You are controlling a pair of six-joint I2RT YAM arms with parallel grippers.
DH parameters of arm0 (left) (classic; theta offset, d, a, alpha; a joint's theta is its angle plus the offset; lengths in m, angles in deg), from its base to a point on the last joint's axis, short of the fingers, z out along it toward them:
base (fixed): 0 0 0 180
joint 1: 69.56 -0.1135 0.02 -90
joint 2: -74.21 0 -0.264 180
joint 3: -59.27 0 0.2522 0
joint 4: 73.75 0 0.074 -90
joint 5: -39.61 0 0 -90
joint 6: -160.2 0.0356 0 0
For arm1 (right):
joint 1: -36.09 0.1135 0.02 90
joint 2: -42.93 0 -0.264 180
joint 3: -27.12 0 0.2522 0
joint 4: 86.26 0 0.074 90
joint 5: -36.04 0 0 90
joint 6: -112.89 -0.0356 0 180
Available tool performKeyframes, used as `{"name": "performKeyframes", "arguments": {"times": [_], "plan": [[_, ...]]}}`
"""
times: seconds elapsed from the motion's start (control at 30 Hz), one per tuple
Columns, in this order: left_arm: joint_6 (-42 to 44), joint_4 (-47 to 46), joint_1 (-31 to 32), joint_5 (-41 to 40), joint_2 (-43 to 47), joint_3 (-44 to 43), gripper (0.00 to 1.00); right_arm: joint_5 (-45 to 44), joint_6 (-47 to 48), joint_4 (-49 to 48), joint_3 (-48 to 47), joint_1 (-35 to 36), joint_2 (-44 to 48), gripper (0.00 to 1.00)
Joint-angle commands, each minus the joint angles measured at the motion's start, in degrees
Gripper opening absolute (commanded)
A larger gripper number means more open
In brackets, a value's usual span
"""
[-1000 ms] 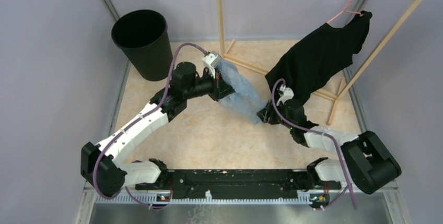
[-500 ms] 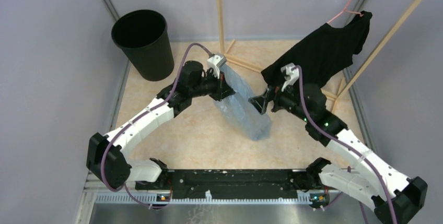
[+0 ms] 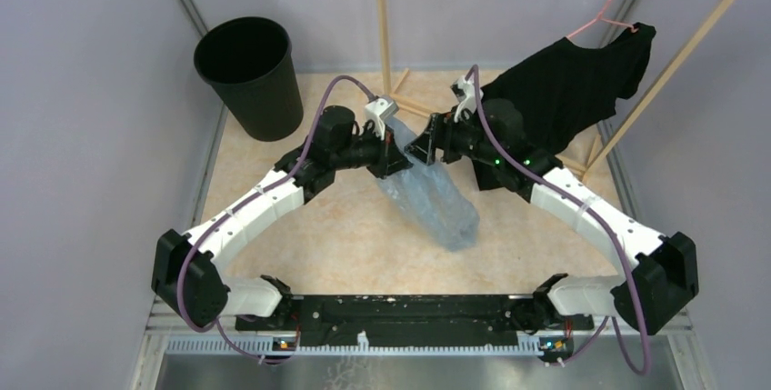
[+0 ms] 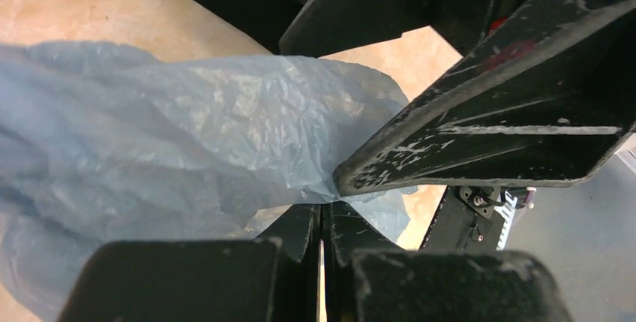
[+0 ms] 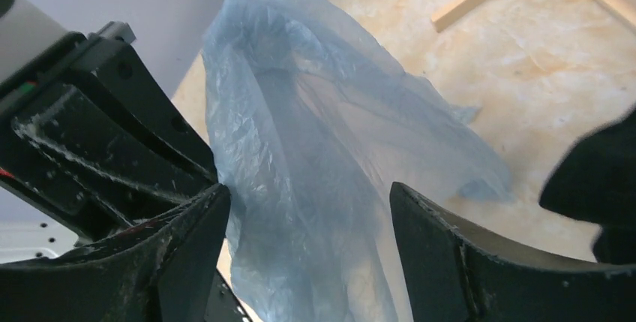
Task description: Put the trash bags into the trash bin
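One bag (image 3: 435, 201), edge in left claw (image 3: 396, 161) (pinched)

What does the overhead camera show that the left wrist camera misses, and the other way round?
Only the overhead view shows the bin at far left, the pink hanger and both arms whole. Only the left wrist view shows, close up, the left jaws shut on a pinch of wrinkled film. Both show the blue bag and the tan table under it.
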Motion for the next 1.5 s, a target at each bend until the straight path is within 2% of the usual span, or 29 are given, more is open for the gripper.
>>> {"name": "performKeyframes", "arguments": {"times": [0.0,0.1,0.2,0.27,0.37,0.6,0.73,0.9,0.93,1.0,1.1,1.2,1.27,1.47], "plan": [[0.9,-3.3,0.5,1.9,1.0,-1.2,0.0,3.8,-5.0,-9.2,-1.9,-0.2,-2.3,0.76],[0.8,-3.2,0.6,2.3,1.1,-1.4,0.0,0.1,-6.4,-11.4,-1.4,-0.2,-3.5,0.52],[1.2,-3.3,0.6,2.6,2.3,-1.4,0.0,-8.9,-8.2,-12.5,0.0,-0.3,-3.7,0.25],[1.6,-3.9,0.7,2.5,3.8,-0.9,0.0,-14.8,-8.9,-12.5,0.6,-0.9,-4.3,0.13],[2.0,-6.3,0.8,1.1,7.5,0.9,0.0,-18.0,-8.6,-13.9,1.7,-2.2,-6.3,0.01],[3.5,-13.3,0.9,-5.9,18.6,6.6,0.0,-21.3,-8.5,-16.9,2.4,-3.2,-12.8,0.0],[3.6,-16.6,0.9,-9.4,23.8,9.7,0.0,-20.8,-7.9,-17.2,-0.9,-4.1,-19.1,0.0],[4.6,-17.0,0.9,-16.0,27.3,10.9,0.0,-12.4,-2.5,-13.6,-7.1,-3.1,-24.3,0.0],[4.7,-16.9,0.9,-17.1,27.5,11.1,0.0,-11.5,-0.9,-10.8,-9.2,-2.2,-24.9,0.01],[4.9,-16.7,0.9,-19.0,27.8,11.2,0.0,-11.5,2.8,-4.4,-12.6,-0.1,-24.7,0.2],[4.6,-14.8,0.9,-23.4,27.3,10.3,0.0,-13.8,5.4,1.1,-12.9,1.7,-20.6,0.5],[4.6,-13.7,0.8,-27.1,27.2,9.9,0.0,-17.7,7.6,5.9,-11.2,1.8,-14.8,0.69],[4.5,-13.3,0.8,-29.7,27.3,9.8,0.0,-21.0,9.8,9.2,-10.7,2.1,-10.9,0.76],[4.3,-11.3,0.7,-34.2,26.4,8.8,0.0,-28.2,15.2,14.9,-9.7,8.1,-2.2,0.88]]}}
